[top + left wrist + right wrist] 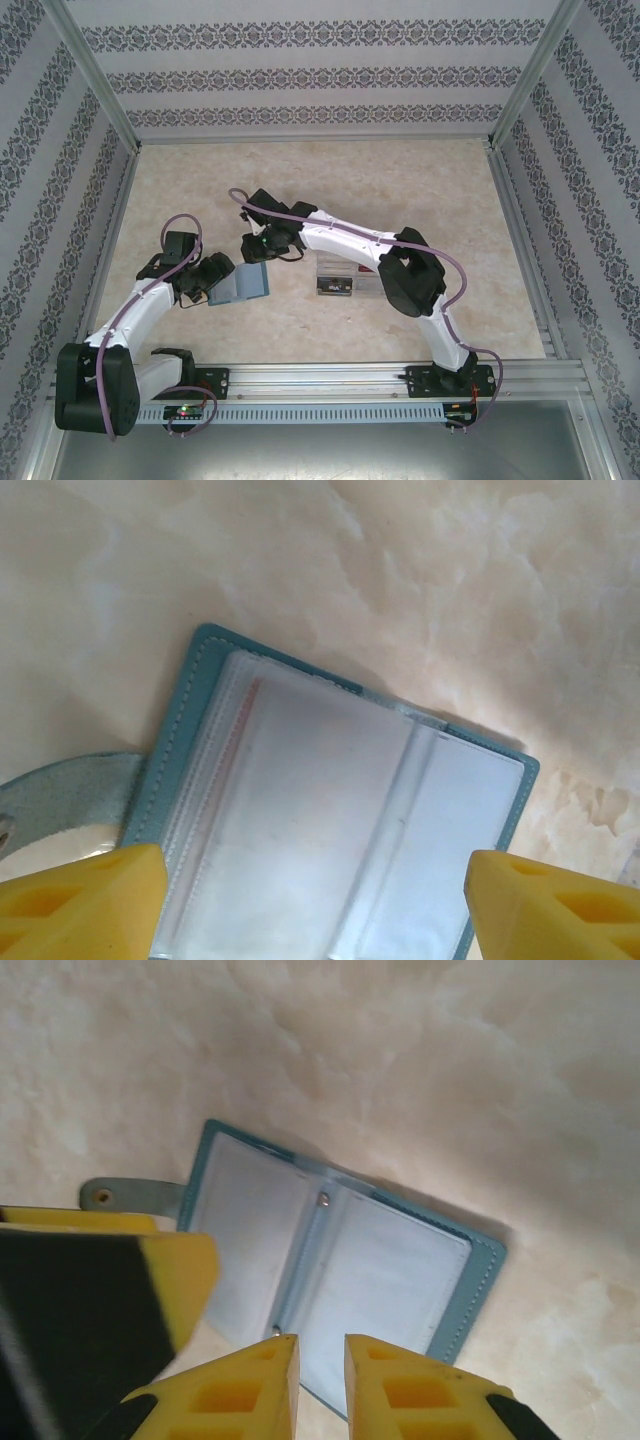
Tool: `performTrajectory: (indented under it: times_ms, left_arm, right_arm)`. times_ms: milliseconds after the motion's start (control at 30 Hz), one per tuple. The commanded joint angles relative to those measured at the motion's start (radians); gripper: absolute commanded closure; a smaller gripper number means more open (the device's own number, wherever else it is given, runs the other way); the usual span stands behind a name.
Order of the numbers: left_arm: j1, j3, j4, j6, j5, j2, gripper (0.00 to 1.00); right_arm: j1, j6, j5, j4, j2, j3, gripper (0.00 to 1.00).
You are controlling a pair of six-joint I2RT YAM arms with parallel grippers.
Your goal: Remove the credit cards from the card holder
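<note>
Two yellow fingers (90, 900) of the left gripper (315, 865) are sitting closest to the left wrist camera. They are standing wide apart, one at each bottom corner, so this gripper is open. Past them one card holder (300, 810) is lying open and flat on the pale marbled table (480, 590), showing its teal edge and clear pockets (450, 820). (The pockets are looking milky, and I cannot tell how many credit cards are sitting inside.) The right wrist camera is looking at the same holder from another side. There the right gripper (320, 1340) is hanging over the holder's near edge with its two fingers almost together, leaving a thin gap, and I cannot tell if they are pinching anything. That view is also showing two metal studs (323, 1198) on the fold, one strap (135, 1197) with one snap (103, 1197), and a third yellow and black finger poking in at the left. From above, two white arms (140, 300) are bending toward the holder, which is lying toward the front of the table, a little left of the middle. The top camera is also showing one clear box (337, 280) lying under the right arm, to the right of the holder.
</note>
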Motion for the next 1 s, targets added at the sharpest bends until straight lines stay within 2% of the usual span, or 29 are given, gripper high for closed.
performTrajectory:
  times_ms: [0,100,267,667,967]
  left_arm:
    - [0.014,0.0,0.038,0.0,0.048,0.015,0.21]
    - [0.013,-0.009,0.068,0.001,0.085,0.026,0.22]
    - [0.013,-0.005,0.029,0.008,0.017,0.045,0.21]
    - [0.013,-0.008,0.067,0.01,0.071,0.115,0.22]
    - [0.012,-0.025,0.162,0.002,0.211,0.127,0.21]
  right_arm:
    - [0.007,0.011,-0.021,-0.01,-0.021,0.015,0.79]
    - [0.007,0.012,-0.021,-0.01,-0.021,0.006,0.78]
    - [0.007,0.009,-0.019,-0.007,-0.019,-0.005,0.78]
    - [0.007,0.026,0.003,-0.027,0.053,-0.059,0.78]
    - [0.005,0.024,-0.017,-0.029,0.104,-0.071,0.78]
